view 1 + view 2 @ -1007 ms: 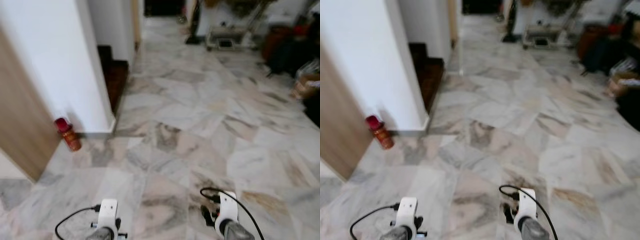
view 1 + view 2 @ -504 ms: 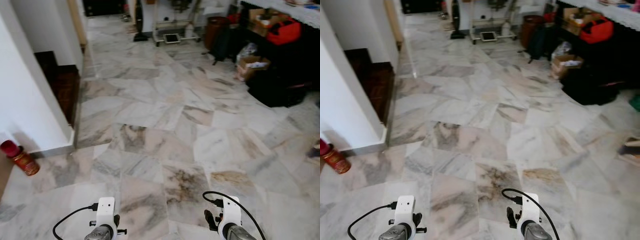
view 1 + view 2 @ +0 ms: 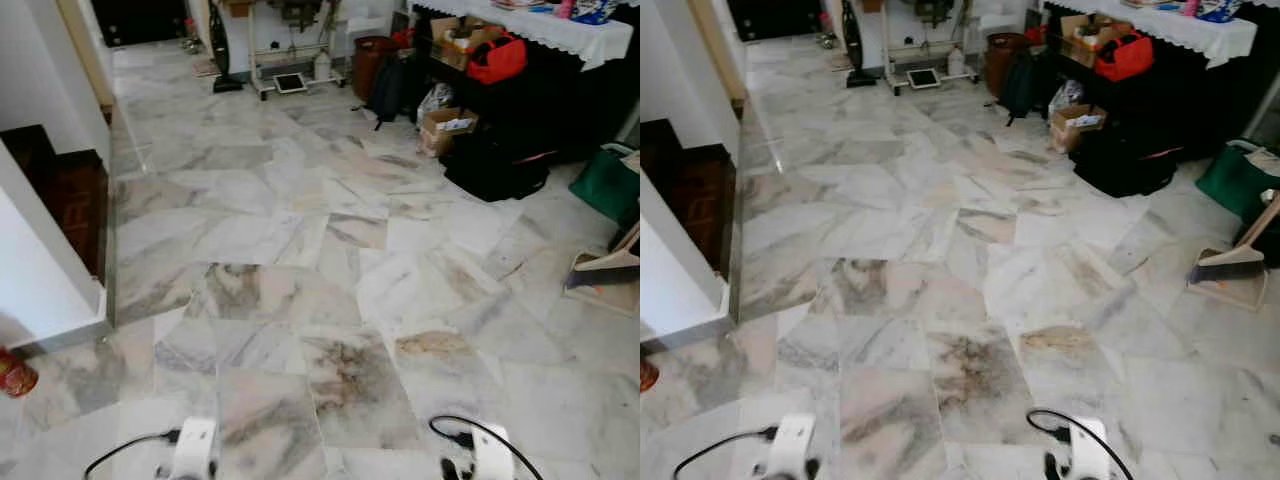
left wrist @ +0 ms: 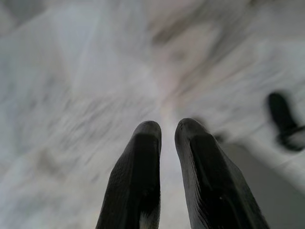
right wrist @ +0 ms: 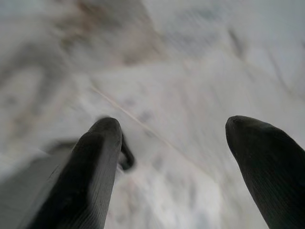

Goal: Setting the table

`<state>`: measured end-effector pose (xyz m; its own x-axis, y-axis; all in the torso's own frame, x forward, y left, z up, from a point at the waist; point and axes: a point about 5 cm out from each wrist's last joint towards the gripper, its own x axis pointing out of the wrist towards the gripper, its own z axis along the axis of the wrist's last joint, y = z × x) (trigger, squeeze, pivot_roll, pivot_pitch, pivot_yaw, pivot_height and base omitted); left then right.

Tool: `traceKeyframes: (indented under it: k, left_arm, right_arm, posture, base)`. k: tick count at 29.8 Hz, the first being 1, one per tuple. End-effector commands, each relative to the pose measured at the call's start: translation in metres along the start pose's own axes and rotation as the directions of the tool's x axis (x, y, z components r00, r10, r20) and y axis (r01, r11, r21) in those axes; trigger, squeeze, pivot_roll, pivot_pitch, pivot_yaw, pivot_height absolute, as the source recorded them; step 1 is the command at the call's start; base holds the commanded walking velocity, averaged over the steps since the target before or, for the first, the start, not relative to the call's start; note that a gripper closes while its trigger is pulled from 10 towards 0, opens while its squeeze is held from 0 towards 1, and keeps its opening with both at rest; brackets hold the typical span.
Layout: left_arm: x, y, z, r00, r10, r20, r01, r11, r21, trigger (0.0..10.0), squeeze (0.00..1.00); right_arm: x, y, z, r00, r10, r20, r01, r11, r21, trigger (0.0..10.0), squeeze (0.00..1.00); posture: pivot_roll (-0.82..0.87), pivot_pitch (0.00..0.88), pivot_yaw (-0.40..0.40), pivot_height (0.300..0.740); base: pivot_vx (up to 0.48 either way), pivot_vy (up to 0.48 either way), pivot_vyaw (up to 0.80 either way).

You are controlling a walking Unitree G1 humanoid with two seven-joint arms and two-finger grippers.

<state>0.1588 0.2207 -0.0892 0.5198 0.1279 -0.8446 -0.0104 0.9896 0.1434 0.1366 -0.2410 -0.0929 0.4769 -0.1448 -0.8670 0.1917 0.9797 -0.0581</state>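
Observation:
Both arms hang low over the marble floor [image 3: 300, 250], their white wrists at the bottom edge of the eye views. My left gripper [image 4: 167, 131] points down at the blurred floor, its two black fingers nearly touching and nothing between them. The fingers of my right gripper [image 5: 178, 129] stand wide apart and empty above the floor. A table with a white lace cloth [image 3: 545, 22] stands at the far right, with small items on top that are too small to make out.
A white wall corner [image 3: 40, 280] and dark wooden steps [image 3: 60, 190] lie to the left, a red canister [image 3: 12, 372] at the wall's foot. Black bags [image 3: 490, 165], a cardboard box [image 3: 445, 125], a green bag [image 3: 605, 185] and a broom [image 3: 600, 270] crowd the right.
The whole picture has swung to the right: wall and red canister slid to the left edge, while the table, bags and broom came into view. The wrists sit lower in frame.

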Motion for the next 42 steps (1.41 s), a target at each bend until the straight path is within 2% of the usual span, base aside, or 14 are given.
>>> traceKeyframes:
  k: [1, 4, 5, 9, 11, 12, 13, 16, 24, 26, 28, 32, 42]
  left_arm:
    - [0.000, -0.001, -0.004, 1.000, 0.000, -0.024, 0.000, 1.000, 0.021, 10.0, 0.00]
    - [-0.002, 0.000, -0.012, 0.999, 0.007, -0.052, -0.007, 1.000, -0.004, 10.0, 0.00]
    - [-0.002, -0.004, -0.016, 0.998, 0.005, -0.058, -0.008, 0.999, -0.039, 10.0, 0.00]
    - [-0.002, -0.008, -0.016, 0.999, -0.001, -0.052, -0.002, 0.998, -0.062, 10.0, 0.00]
    - [-0.001, -0.014, -0.008, 1.000, -0.003, -0.018, 0.001, 0.993, -0.118, 10.0, 0.00]
    - [-0.001, -0.014, -0.008, 1.000, -0.003, -0.018, 0.001, 0.993, -0.118, 10.0, 0.00]
    - [0.000, -0.015, 0.000, 1.000, -0.001, 0.024, 0.005, 0.985, -0.173, 10.0, 0.00]
    - [0.001, -0.015, 0.012, 0.996, 0.004, 0.084, 0.016, 0.970, -0.241, 10.0, 0.00]
    - [0.003, -0.019, 0.020, 0.996, -0.010, 0.090, 0.029, 0.977, -0.210, 10.0, 0.00]
    - [0.003, -0.020, 0.023, 0.995, -0.011, 0.098, 0.031, 0.979, -0.202, 10.0, 0.00]
    - [0.003, -0.022, 0.027, 0.994, -0.014, 0.107, 0.033, 0.984, -0.178, 10.0, 0.00]
    - [0.004, -0.024, 0.029, 0.994, -0.017, 0.111, 0.037, 0.982, -0.184, 10.0, 0.00]
    - [0.004, -0.025, 0.029, 0.994, -0.018, 0.111, 0.040, 0.980, -0.196, 10.0, 0.00]
  right_arm:
    - [0.001, 0.005, 0.002, 1.000, 0.010, 0.003, -0.010, 1.000, 0.011, 10.0, 0.00]
    - [0.000, 0.006, -0.004, 1.000, 0.012, -0.013, -0.012, 1.000, 0.003, 10.0, 0.00]
    - [0.000, 0.008, -0.005, 1.000, 0.017, -0.013, -0.017, 1.000, 0.005, 10.0, 0.00]
    - [0.001, 0.011, -0.004, 1.000, 0.026, -0.009, -0.026, 1.000, 0.001, 10.0, 0.00]
    - [0.002, 0.018, 0.003, 0.999, 0.053, 0.009, -0.052, 0.998, -0.017, 10.0, 0.00]
    - [0.002, 0.018, 0.003, 0.999, 0.053, 0.009, -0.052, 0.998, -0.017, 10.0, 0.00]
    - [0.003, 0.019, 0.008, 0.998, 0.058, 0.020, -0.057, 0.998, -0.028, 10.0, 0.00]
    - [0.004, 0.020, 0.018, 0.997, 0.057, 0.058, -0.056, 0.998, -0.013, 10.0, 0.00]
    - [0.006, 0.030, 0.031, 0.993, 0.080, 0.084, -0.081, 0.997, 0.009, 10.0, 0.00]
    - [0.006, 0.033, 0.031, 0.992, 0.097, 0.082, -0.100, 0.994, 0.040, 10.0, 0.00]
    - [0.006, 0.038, 0.033, 0.990, 0.105, 0.091, -0.105, 0.994, -0.001, 10.0, 0.00]
    - [0.006, 0.042, 0.032, 0.990, 0.112, 0.084, -0.113, 0.994, 0.005, 10.0, 0.00]
    - [0.007, 0.042, 0.032, 0.991, 0.106, 0.076, -0.106, 0.994, -0.002, 10.0, 0.00]
  posture:
    - [-0.17, 0.000, 0.066, 0.740]
    - [-0.18, 0.000, 0.073, 0.740]
    - [-0.18, 0.000, 0.074, 0.740]
    - [-0.18, 0.000, 0.068, 0.740]
    - [-0.17, 0.000, 0.058, 0.740]
    - [-0.17, 0.000, 0.058, 0.740]
    - [-0.17, 0.000, 0.053, 0.740]
    - [-0.16, 0.000, 0.049, 0.740]
    - [-0.16, 0.000, 0.046, 0.740]
    - [-0.16, 0.000, 0.046, 0.740]
    - [-0.16, 0.000, 0.047, 0.740]
    - [-0.16, 0.000, 0.049, 0.740]
    - [-0.16, 0.000, 0.046, 0.740]
  base:
    - [0.000, 0.000, -0.77]
    - [0.000, 0.000, -0.77]
    - [0.000, 0.000, -0.77]
    - [0.000, 0.000, -0.77]
    - [0.000, 0.000, -0.76]
    - [0.000, 0.000, -0.76]
    - [0.000, 0.000, -0.68]
    - [0.000, 0.000, 0.00]
    - [0.000, 0.000, 0.00]
    - [0.000, 0.000, -0.80]
    - [0.000, -0.384, -0.78]
    - [0.000, -0.480, -0.77]
    - [0.000, -0.076, -0.77]
